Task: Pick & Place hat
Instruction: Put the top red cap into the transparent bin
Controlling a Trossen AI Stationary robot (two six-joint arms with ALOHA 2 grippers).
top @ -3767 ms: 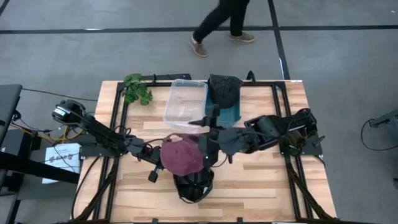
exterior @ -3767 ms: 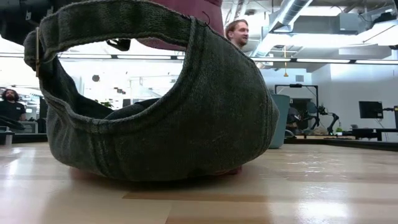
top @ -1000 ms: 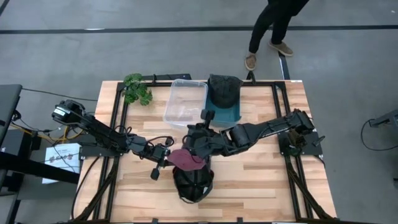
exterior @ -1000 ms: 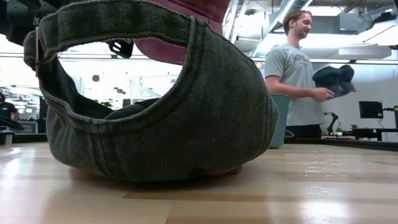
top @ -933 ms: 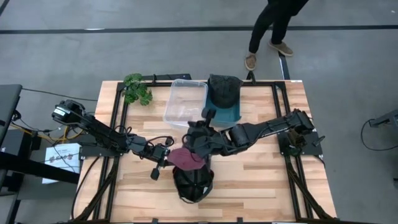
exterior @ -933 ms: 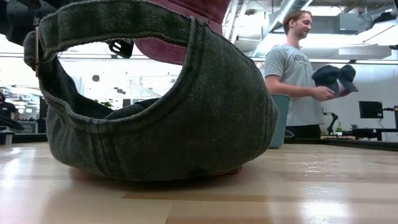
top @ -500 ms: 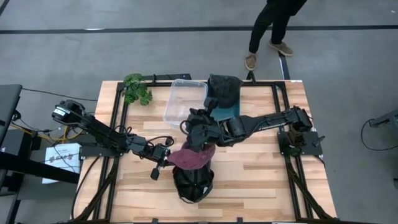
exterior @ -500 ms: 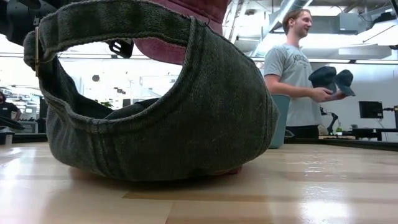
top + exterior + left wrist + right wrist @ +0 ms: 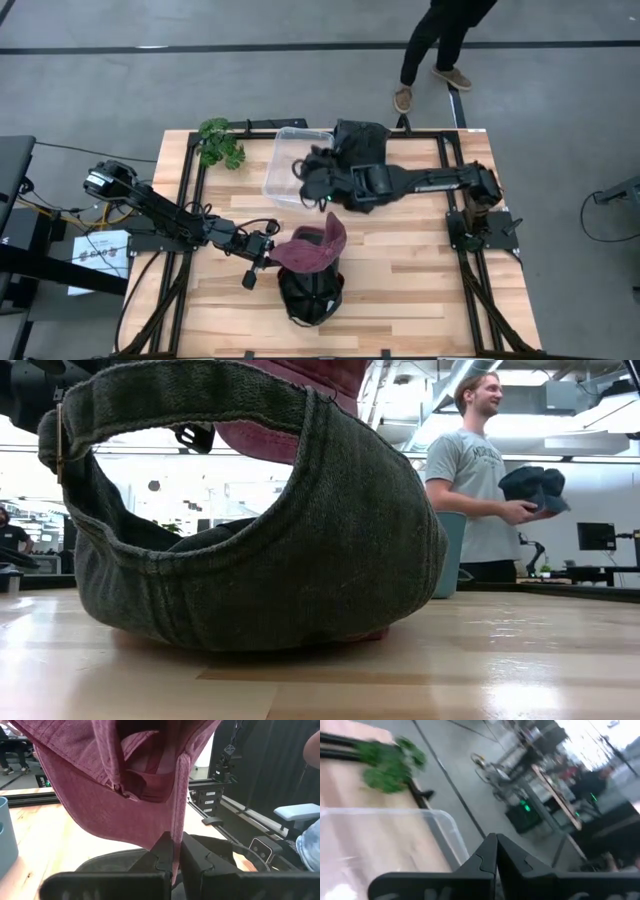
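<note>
Two hats at table centre-front: the maroon hat (image 9: 312, 249) hangs clamped by its edge in the left gripper (image 9: 266, 252), fingers (image 9: 165, 854) pinched tight on the fabric, directly over the dark hat (image 9: 311, 293) lying on the wooden table (image 9: 420, 290). Right gripper (image 9: 305, 170) sits with fingers closed on nothing, up over the clear plastic bin (image 9: 285, 160) at the table's far side, next to the teal container (image 9: 362, 150) and near the green plant (image 9: 221, 142). One person (image 9: 480, 470) stands beyond the table holding a dark cap (image 9: 533, 486).
</note>
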